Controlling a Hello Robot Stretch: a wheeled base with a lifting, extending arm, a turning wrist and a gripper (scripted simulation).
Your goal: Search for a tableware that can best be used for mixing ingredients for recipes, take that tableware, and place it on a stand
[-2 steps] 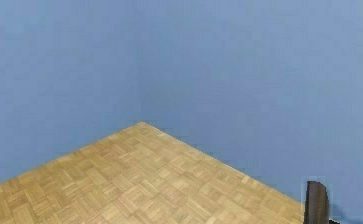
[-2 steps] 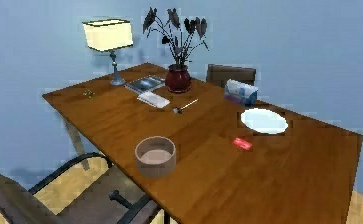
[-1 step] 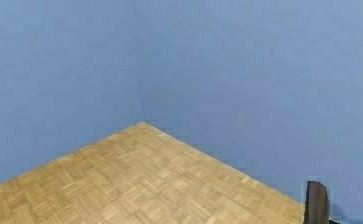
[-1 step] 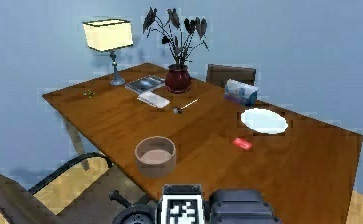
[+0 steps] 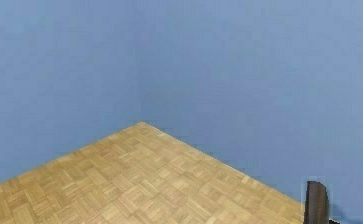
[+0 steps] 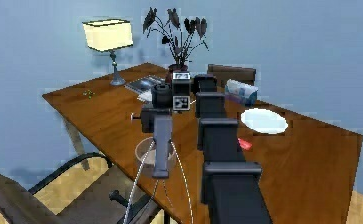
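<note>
Over a wooden table [image 6: 309, 165] in the arm side view, my dark arm bar [image 6: 224, 170] rises from the bottom edge. Two white marked squares [image 6: 179, 78] stand at its far end. Left of them hangs my gripper [image 6: 154, 160], its dark body above the table's near edge and thin pale fingers [image 6: 137, 195] curving downward. A faint pale ring [image 6: 147, 152] shows at the gripper; I cannot tell what it is, nor whether the gripper holds anything. A white plate [image 6: 264, 121] lies on the table right of the arm, with a small red item [image 6: 244, 143] by it.
A lamp with a yellow shade [image 6: 107, 35], a vase of dark flowers [image 6: 179, 40] and a flat magazine [image 6: 139, 88] stand on the table's far part. Chairs sit at the near left [image 6: 49, 195] and behind the table [image 6: 232, 72]. The forward view has a blue wall corner, parquet floor [image 5: 139, 180] and a dark chair part [image 5: 315, 203].
</note>
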